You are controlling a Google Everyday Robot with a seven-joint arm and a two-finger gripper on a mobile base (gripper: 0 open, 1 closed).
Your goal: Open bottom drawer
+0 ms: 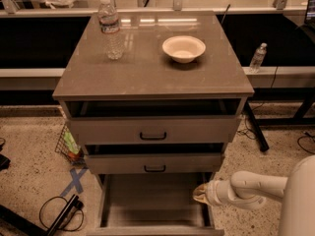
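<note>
We see the bottom drawer [147, 196] pulled far out at the foot of the cabinet, its plain grey tray lying open toward us. The tool [200, 193] sits at the tray's right side, just over or against its right wall; we cannot tell whether it is apart or together. The pale, rounded arm [256, 188] reaches in from the lower right.

Above the tray, the middle drawer [154, 162] and the top drawer [153, 129] each stand slightly out, dark gaps above their flat grey-beige fronts, and each carries a small black bar handle. The middle drawer's front overhangs the back of the open tray.

On the smooth, faintly glossy worktop [147, 75] stand a clear plastic water bottle [111, 29], upright at the left, and a shallow cream bowl [183, 48] to its right, well apart from it.

The speckled floor [29, 154] holds a wire basket [69, 146] against the cabinet's left side, a blue tape cross [75, 180] and black cables [59, 215] further forward. A second small bottle [257, 57] stands on the ledge at the right. The floor just beside the tray on the left has the tape cross and a black cable on it.
</note>
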